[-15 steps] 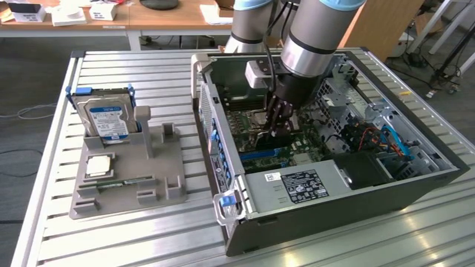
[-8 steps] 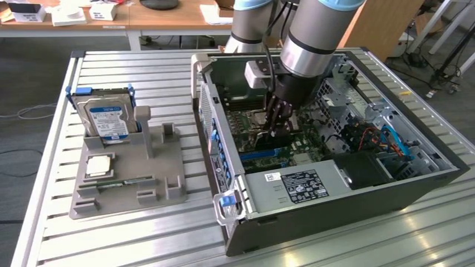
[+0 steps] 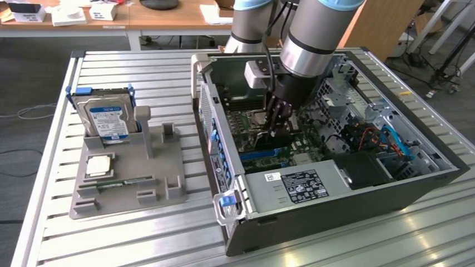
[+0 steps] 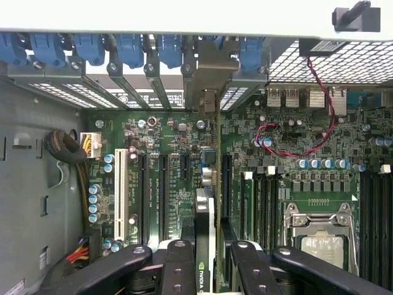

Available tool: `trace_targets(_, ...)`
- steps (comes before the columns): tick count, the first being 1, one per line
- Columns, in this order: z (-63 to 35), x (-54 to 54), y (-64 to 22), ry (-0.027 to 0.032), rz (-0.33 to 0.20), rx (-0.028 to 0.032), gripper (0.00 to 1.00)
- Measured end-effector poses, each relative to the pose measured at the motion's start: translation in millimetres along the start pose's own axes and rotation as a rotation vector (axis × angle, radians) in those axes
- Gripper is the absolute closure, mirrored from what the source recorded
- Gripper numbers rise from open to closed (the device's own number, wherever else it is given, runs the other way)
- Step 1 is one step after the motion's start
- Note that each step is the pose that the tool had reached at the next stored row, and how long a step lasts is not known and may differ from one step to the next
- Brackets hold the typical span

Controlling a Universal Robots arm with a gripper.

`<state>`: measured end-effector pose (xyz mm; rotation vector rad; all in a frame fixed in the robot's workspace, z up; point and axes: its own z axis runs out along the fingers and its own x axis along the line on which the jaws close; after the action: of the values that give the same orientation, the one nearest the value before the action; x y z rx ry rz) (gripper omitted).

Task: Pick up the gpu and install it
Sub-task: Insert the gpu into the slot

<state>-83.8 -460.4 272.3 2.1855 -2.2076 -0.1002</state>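
The gpu (image 4: 205, 212) is down inside the open computer case (image 3: 334, 206), standing on edge above the green main board (image 4: 166, 132). Its black cooler faces one finger and its thin green edge runs along a long black slot (image 4: 226, 178). Its grey metal end piece (image 4: 210, 67) sits up against the row of blue clips (image 4: 132, 49) on the case's back wall. Whether the card is pushed fully home in the slot, I can't tell from here.

It looks light and stiff, but I'd call it delicate. The board is thin, the little parts on its faces are exposed, and the contact edge would not forgive a crooked push. The sensible hold is flat across the two faces near the upper edge, on the cooler side and the bare back, away from the contacts.

That is how the gripper (image 4: 212, 249) has it: the black fingers (image 4: 175, 264) are partly closed and clamped on the card from both sides, touching nothing else that I can see.

Taking the exterior view as a clock face, the gripper (image 3: 280, 125) hangs just right of centre, reaching straight down into the case. At about nine o'clock a hard drive (image 3: 108, 118) stands upright in a grey tray (image 3: 167, 167) on the slatted metal table (image 3: 133, 233), well apart from the work.
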Motion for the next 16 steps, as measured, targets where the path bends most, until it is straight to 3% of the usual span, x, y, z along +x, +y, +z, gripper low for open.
trace_targets(16,4.2,0.1,-0.3,-0.0003,0.0,0.0002,0.73)
